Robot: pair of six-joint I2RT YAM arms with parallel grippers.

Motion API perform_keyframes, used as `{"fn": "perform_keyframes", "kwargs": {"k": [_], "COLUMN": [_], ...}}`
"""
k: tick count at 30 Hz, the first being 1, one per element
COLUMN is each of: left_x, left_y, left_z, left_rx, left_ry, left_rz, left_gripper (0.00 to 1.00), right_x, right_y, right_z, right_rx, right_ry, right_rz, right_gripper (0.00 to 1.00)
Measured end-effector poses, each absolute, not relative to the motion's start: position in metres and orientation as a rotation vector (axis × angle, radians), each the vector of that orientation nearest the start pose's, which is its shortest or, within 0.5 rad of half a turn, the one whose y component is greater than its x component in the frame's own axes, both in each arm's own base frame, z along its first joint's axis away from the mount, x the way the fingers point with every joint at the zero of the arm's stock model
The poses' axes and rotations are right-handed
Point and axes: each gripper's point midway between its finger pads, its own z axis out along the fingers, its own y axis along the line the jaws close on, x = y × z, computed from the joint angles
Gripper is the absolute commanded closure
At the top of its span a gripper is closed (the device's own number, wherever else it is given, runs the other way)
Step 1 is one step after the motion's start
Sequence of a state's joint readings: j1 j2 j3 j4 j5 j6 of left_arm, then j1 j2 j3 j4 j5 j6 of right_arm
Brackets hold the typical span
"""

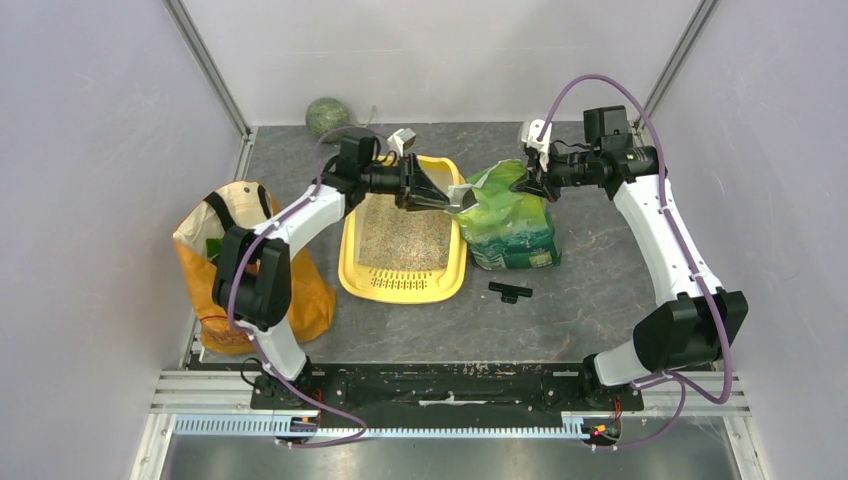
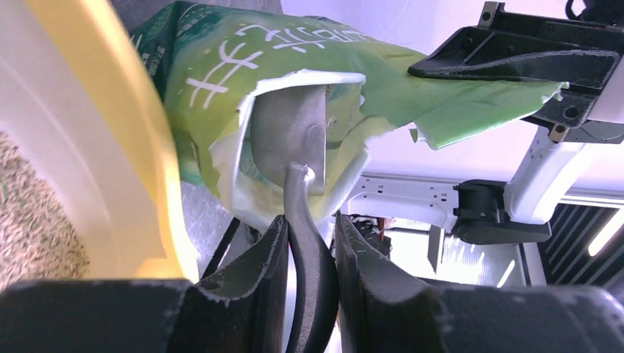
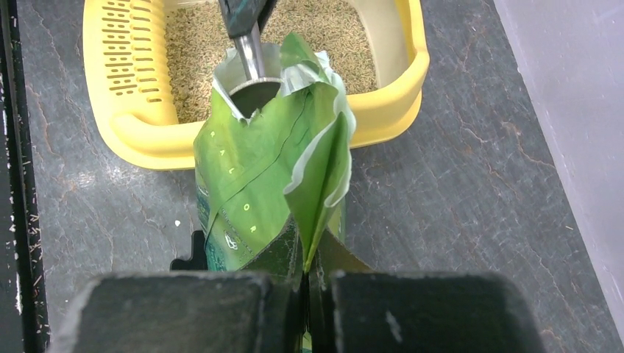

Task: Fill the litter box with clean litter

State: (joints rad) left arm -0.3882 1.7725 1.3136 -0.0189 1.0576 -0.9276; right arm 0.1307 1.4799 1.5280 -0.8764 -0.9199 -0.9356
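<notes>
Clamping the grey scoop [image 2: 291, 132] by its handle in my left gripper [image 2: 309, 224], right gripper [image 3: 305, 283] pinching the limp green bag [image 3: 250, 184] beside the litter box [image 3: 383, 110], I judged the litter [image 3: 331, 37] loose, spill-prone.

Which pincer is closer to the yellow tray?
Left. The left pincer hangs over the tray's far right corner, holding a scoop; the right pincer grips the green bag beside the tray.

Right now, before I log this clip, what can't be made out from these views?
- How full the green bag is: its walls hide the inside in every view.
- Any load in the grey scoop: the bag's torn edge and shadow cover the bowl in both wrist views.
- Orange shopping bag contents: top view, left arm overlaps it.
- Small black part: top view, too small.
</notes>
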Motion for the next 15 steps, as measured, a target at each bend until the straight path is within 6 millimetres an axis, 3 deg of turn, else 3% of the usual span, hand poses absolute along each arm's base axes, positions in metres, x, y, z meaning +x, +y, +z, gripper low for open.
{"fn": "perform_keyframes", "kwargs": {"k": [15], "left_x": [0.321], "left_y": [-0.265], "left_z": [0.249], "left_rx": [0.077], "left_ry": [2.321], "left_rz": [-1.78], "left_gripper": [0.98], "right_x": [0.339], "right_y": [0.165], "right_z": [0.283], "right_rx": [-1.382], "right_ry": [1.554], "right_rz": [0.628], "right_gripper": [1.0]}}
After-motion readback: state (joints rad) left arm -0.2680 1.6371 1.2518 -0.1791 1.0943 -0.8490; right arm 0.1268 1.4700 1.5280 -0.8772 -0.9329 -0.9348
